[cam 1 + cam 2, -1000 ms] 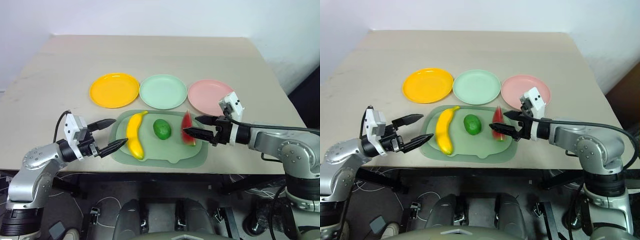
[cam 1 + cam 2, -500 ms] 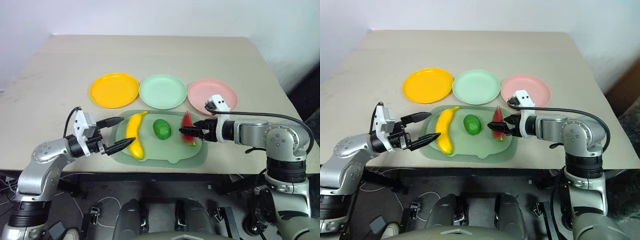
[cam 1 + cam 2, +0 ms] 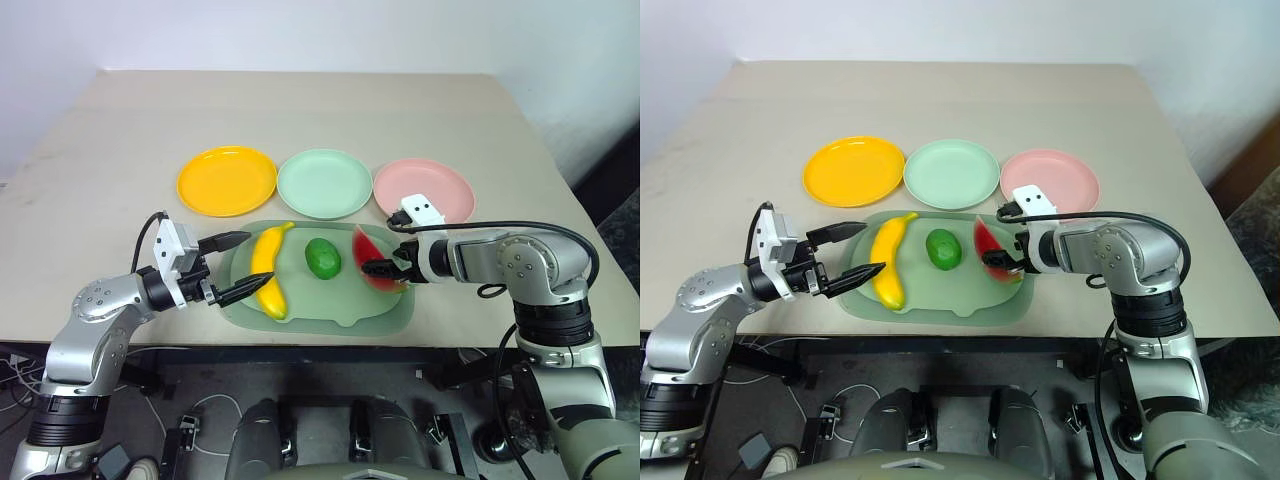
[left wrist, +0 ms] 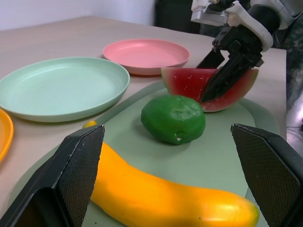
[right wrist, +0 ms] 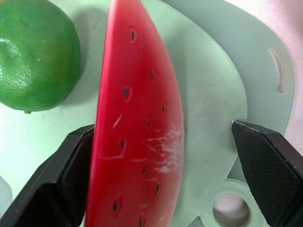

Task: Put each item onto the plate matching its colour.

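Observation:
On the pale green tray [image 3: 340, 308] lie a yellow banana [image 3: 268, 272], a green lime [image 3: 323, 258] and a red watermelon wedge [image 3: 368, 258]. My right gripper [image 3: 378, 264] points down at the wedge and straddles it, open. In the right wrist view one finger [image 5: 71, 175] lies against the wedge's [image 5: 142, 142] red face, while the other finger [image 5: 265, 165] stands well apart. My left gripper [image 3: 254, 259] is open at the tray's left edge, its fingertips beside the banana. Behind the tray sit the yellow plate [image 3: 227, 180], the mint green plate [image 3: 324, 183] and the pink plate [image 3: 424, 188], all bare.
The beige table [image 3: 300, 110] stretches bare behind the plates. Its front edge runs just below the tray, and its right edge lies past the pink plate. A white wall stands behind the table.
My right gripper has tipped downward and come forward over the watermelon wedge, whose top now leans over to the left. The left gripper has hardly moved.

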Tool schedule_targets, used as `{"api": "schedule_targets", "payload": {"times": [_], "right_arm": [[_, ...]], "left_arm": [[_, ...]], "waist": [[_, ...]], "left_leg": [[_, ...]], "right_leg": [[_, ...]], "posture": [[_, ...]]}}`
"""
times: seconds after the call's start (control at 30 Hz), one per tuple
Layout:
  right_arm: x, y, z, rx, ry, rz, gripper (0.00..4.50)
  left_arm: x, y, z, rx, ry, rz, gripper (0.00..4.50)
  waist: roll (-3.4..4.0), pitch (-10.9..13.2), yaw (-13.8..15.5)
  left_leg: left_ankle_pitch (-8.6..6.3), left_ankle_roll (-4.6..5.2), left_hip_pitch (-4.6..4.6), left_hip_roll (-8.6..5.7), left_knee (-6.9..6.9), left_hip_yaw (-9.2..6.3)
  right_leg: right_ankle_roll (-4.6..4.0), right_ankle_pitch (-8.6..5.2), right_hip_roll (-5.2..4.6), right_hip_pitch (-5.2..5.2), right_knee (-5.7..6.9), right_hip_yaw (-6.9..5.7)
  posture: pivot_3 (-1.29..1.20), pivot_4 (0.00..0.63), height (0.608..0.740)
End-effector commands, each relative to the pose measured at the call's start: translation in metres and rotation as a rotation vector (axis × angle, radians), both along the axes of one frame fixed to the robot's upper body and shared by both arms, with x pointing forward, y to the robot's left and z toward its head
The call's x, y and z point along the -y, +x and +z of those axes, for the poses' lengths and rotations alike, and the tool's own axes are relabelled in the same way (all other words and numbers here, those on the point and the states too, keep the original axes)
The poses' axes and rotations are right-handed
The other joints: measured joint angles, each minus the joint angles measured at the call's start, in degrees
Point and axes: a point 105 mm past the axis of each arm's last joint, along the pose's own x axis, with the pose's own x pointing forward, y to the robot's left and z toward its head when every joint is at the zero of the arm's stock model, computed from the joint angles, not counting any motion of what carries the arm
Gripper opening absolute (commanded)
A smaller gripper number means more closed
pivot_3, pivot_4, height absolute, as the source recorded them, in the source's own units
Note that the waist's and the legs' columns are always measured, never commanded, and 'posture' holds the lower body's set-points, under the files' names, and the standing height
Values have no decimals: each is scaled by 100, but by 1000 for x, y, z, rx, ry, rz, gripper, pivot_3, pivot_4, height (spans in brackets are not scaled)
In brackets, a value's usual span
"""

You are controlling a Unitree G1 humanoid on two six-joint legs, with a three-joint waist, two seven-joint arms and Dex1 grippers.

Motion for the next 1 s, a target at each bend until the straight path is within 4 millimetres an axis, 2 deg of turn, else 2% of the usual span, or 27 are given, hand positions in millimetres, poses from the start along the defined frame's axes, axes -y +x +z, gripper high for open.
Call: {"api": "schedule_targets", "payload": {"times": [0.03,0.17,0.23,0.33,0.43,0.57,0.73,0.83,0.9,1.0], "right_arm": [[-2,-5,-1,-1,-32,40,3572],[-6,-8,4,14,-35,79,2339],[-8,-8,11,37,-19,91,2315],[-8,-6,35,128,36,129,2315],[1,3,55,225,35,103,2315],[17,30,82,356,32,20,2315],[48,79,75,382,-52,-166,2315],[56,105,67,392,-66,-231,2315],[59,118,61,395,-96,-266,2315],[59,127,54,368,-88,-289,2315]], "left_arm": [[-2,1,8,42,8,2,4500],[-3,4,7,49,17,9,4500],[-4,4,7,50,14,10,4500],[-5,5,6,51,18,12,4500],[-5,4,7,52,17,14,4500],[-6,4,7,55,17,22,4500],[-8,2,10,67,20,45,4500],[-11,-1,10,69,31,62,4500],[-13,-5,8,68,55,68,4500],[-17,-10,10,68,48,91,4500]], "waist": [[0,0,0],[0,0,3],[0,0,2],[2,1,6],[2,1,5],[2,1,-2],[2,1,-14],[5,3,-20],[9,6,-63],[12,8,-136]], "left_leg": [[0,0,0,0,0,0],[0,0,-1,0,-1,0],[0,0,-2,0,-1,0],[0,0,-5,0,-1,0],[0,0,-7,0,-2,1],[0,0,-6,0,-4,2],[0,0,-5,0,-4,8],[0,0,-6,-1,-4,12],[1,-1,-7,0,-4,19],[2,-4,-10,0,-7,20]], "right_leg": [[0,0,0,-1,0,0],[0,0,0,-2,-1,0],[0,0,0,-2,-2,0],[0,0,0,-5,-3,0],[0,0,0,-7,-5,0],[0,0,0,-8,-5,0],[0,0,0,-9,-5,1],[1,0,0,-11,-4,1],[1,0,2,-17,-2,4],[2,-1,3,-20,-2,5]], "posture": [[0,150,695],[0,150,695],[0,150,695],[0,150,695],[0,150,695],[0,150,695],[0,150,695],[0,150,695],[0,150,695],[0,150,695]]}}
